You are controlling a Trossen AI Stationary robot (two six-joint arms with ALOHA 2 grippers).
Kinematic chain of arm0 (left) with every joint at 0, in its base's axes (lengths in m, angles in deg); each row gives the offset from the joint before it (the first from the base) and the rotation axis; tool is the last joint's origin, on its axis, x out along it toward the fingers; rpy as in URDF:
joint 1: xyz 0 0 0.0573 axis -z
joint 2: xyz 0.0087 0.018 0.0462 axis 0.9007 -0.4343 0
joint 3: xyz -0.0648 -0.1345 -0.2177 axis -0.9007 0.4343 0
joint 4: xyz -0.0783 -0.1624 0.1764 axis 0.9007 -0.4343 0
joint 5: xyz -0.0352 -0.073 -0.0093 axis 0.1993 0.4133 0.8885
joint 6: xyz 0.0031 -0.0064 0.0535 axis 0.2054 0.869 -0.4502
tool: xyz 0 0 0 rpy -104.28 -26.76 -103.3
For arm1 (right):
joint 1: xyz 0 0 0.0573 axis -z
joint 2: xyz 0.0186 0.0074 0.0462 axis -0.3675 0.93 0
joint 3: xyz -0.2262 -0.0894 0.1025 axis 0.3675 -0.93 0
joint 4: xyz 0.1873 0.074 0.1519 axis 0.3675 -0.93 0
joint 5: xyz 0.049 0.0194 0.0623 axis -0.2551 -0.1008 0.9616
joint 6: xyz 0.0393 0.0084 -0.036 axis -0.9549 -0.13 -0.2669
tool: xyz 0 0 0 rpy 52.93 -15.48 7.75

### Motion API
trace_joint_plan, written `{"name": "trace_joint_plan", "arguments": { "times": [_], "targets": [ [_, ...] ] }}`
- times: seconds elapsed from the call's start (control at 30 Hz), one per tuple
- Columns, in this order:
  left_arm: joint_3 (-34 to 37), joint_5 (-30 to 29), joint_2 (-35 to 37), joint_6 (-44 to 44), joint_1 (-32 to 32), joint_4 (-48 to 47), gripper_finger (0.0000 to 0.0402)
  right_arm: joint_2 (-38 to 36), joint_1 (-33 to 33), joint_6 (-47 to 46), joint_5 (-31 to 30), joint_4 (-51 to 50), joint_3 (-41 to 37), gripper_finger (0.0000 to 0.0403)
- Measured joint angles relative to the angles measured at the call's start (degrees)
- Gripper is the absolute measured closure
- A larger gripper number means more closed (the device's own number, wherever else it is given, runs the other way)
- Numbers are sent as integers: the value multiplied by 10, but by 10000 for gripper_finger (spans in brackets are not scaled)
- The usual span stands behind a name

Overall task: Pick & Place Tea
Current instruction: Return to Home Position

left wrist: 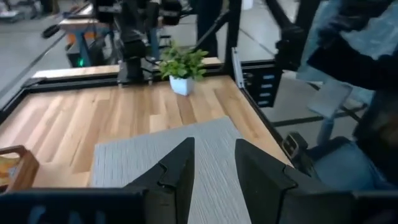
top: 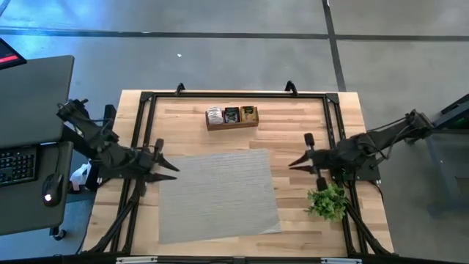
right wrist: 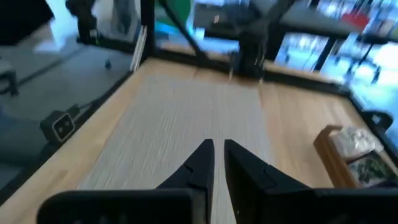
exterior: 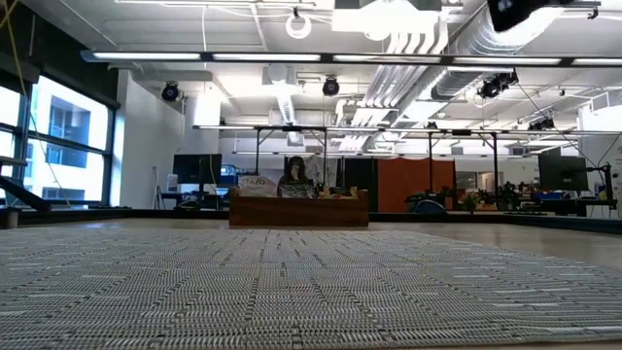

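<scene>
The tea sachets (top: 231, 115) stand upright in a low wooden box (top: 232, 125) at the table's far middle: white ones, black ones and yellow ones side by side. The low view shows the box (exterior: 298, 209) beyond the grey mat (top: 218, 194). My left gripper (top: 174, 167) hovers over the mat's left edge, raised and pointing toward the table's right; its fingers (left wrist: 180, 165) stand open with nothing between them. My right gripper (top: 291, 163) hovers at the mat's right edge and points left; its fingers (right wrist: 202, 158) are closed to a narrow slit and hold nothing.
A small green plant in a white pot (top: 327, 200) stands at the table's right edge, near my right arm. A black frame (top: 146, 99) borders the table. A desk with a keyboard (top: 18, 165) stands to the left. A person in denim (left wrist: 364, 56) is beside the table.
</scene>
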State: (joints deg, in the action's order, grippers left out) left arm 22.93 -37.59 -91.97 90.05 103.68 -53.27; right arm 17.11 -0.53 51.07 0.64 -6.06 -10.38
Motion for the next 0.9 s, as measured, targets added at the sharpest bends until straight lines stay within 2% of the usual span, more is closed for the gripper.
{"name": "trace_joint_plan", "arguments": {
  "times": [0.13, 0.2, 0.33, 0.43, 0.57, 0.7, 0.8, 0.9],
  "targets": [
    [52, 3, 73, -28, 0, -1, 286, -105, 1, 6, -3, 109, -112, 372],
    [85, -1, 115, -43, 0, 7, 286, -155, 4, -4, 20, 138, -151, 372],
    [166, -6, 198, -105, 0, 88, 286, -244, 4, -15, 91, 141, -200, 373],
    [224, 10, 263, -146, 0, 121, 286, -301, 4, -10, 96, 139, -224, 372],
    [275, 6, 356, -148, 0, 123, 286, -360, 5, 24, 94, 123, -243, 373],
    [311, 1, 358, -195, -1, 163, 286, -399, 14, 57, 90, 126, -261, 373],
    [341, 13, 351, -245, -2, 244, 286, -393, 28, 59, 74, 129, -267, 373],
    [379, 31, 356, -257, -9, 262, 286, -384, 45, 57, 62, 121, -266, 373]
  ]
}}
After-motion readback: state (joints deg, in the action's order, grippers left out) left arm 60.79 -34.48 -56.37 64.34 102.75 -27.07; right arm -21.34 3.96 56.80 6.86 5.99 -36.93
